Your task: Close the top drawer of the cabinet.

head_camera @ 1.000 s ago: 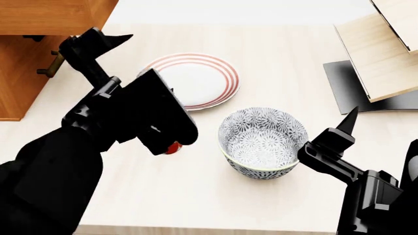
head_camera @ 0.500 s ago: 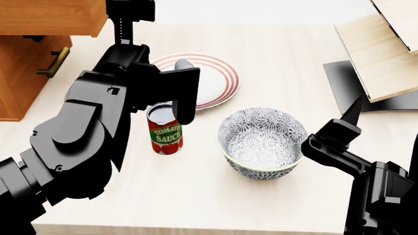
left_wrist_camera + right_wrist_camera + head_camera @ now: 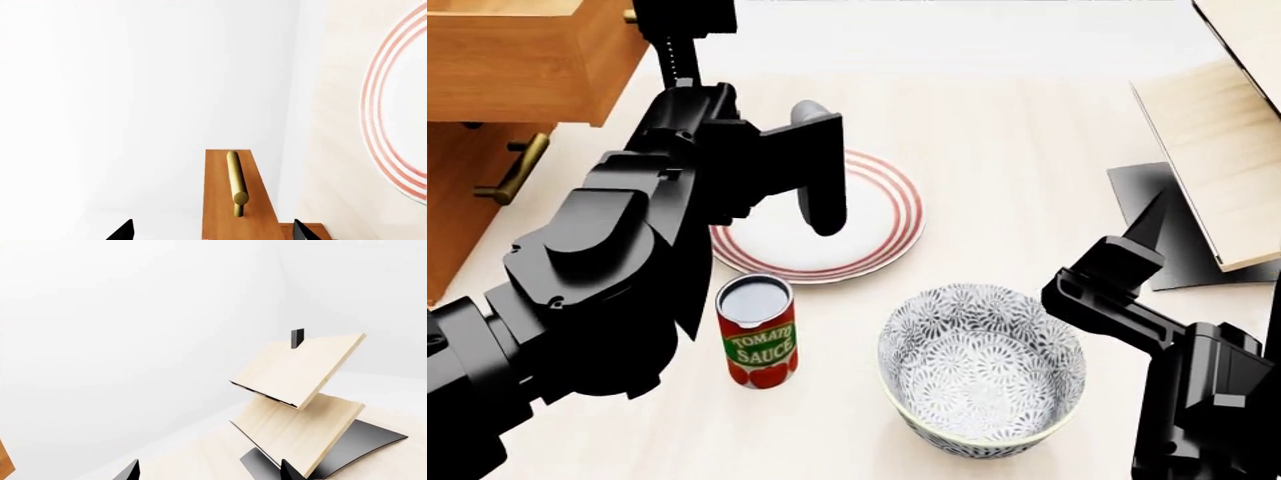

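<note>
The top drawer [image 3: 521, 60] stands pulled out from the orange-brown cabinet [image 3: 461, 200] at the head view's upper left. The end of its brass handle [image 3: 630, 15] peeks out beside my left arm. My left gripper [image 3: 689, 20] is raised next to the drawer's front, its fingertips cut off by the frame's top. In the left wrist view the drawer front [image 3: 223, 200] and its brass handle [image 3: 235, 182] lie just ahead of my left gripper [image 3: 212, 232], which is open and empty. My right gripper [image 3: 1137, 240] hovers open and empty at the right; it also shows in the right wrist view [image 3: 208, 472].
On the light table [image 3: 1028, 130] stand a red-ringed plate [image 3: 874, 215], a tomato sauce can [image 3: 757, 330] and a patterned bowl [image 3: 981, 370]. A pale slanted rack [image 3: 1214, 170] on a dark base is at the right. A lower drawer's handle [image 3: 510, 170] shows under the open drawer.
My left arm swung up to the top drawer's front, uncovering the can. The head view shifted, so the table's things sit lower in frame. The right arm barely moved.
</note>
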